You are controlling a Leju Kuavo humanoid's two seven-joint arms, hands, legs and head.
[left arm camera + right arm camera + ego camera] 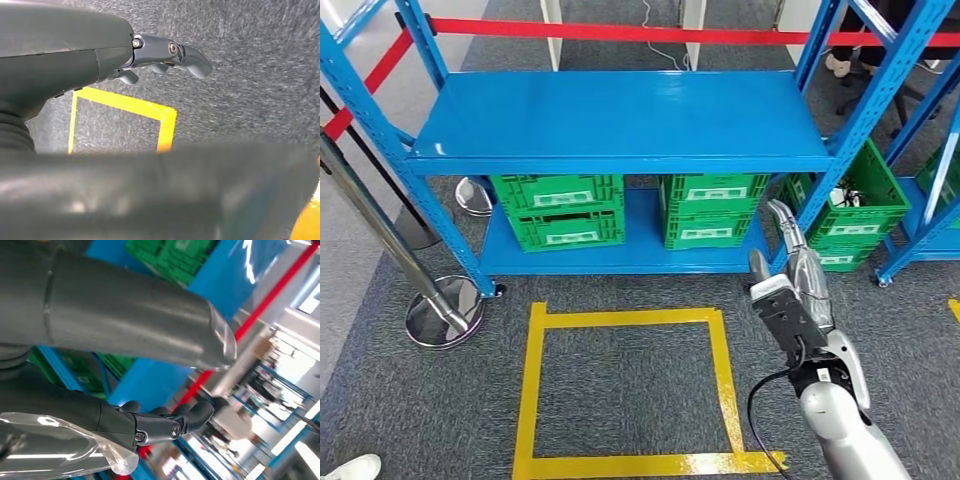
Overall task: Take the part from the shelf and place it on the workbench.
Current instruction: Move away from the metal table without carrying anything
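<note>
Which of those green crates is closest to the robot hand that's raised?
The middle stack, on the lower shelf. The raised right robot hand sits just off its right end; the left stack is farther, and the crates beyond the blue post lie outside this rack.

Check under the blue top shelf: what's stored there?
Green crates on the lower shelf, stacked in two piles, more crates to the right. Their contents are hidden by the top shelf.
</note>
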